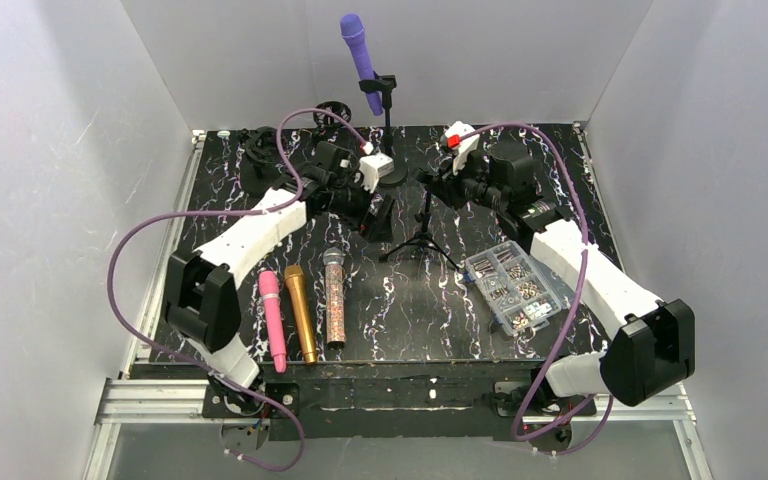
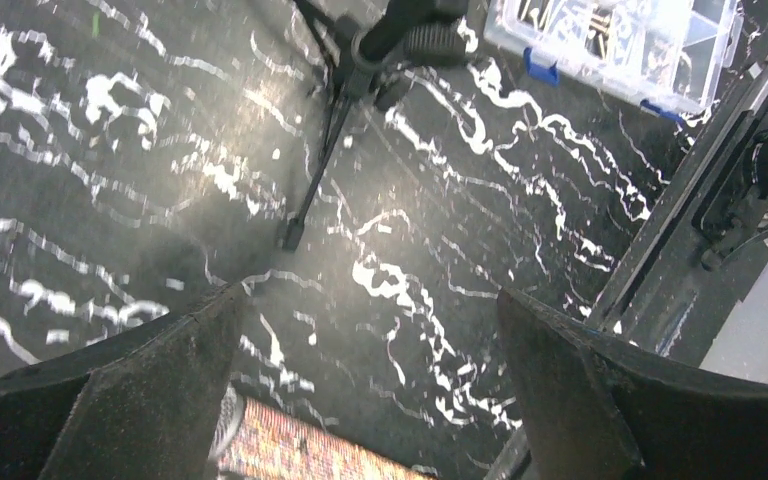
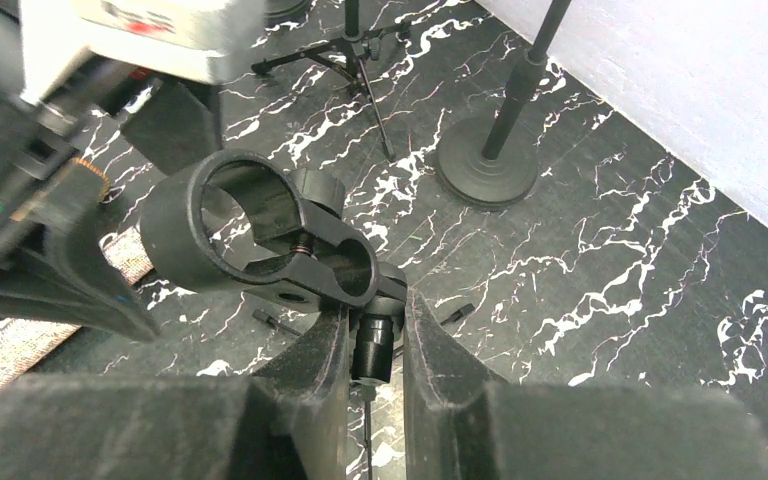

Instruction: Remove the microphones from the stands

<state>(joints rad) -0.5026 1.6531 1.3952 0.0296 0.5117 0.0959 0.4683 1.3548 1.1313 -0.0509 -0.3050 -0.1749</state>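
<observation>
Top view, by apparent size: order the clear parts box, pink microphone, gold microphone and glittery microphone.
1. clear parts box: plainly the largest.
2. pink microphone, gold microphone and glittery microphone: they lie side by side and look nearly equal in length, too alike to rank.

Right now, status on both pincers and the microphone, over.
Left pincer open, empty, over bare table beside glitter microphone lying flat on table. Right pincer shut on tripod stand post; its clip empty. Nothing blocking; purple microphone sits in rear stand.
</observation>
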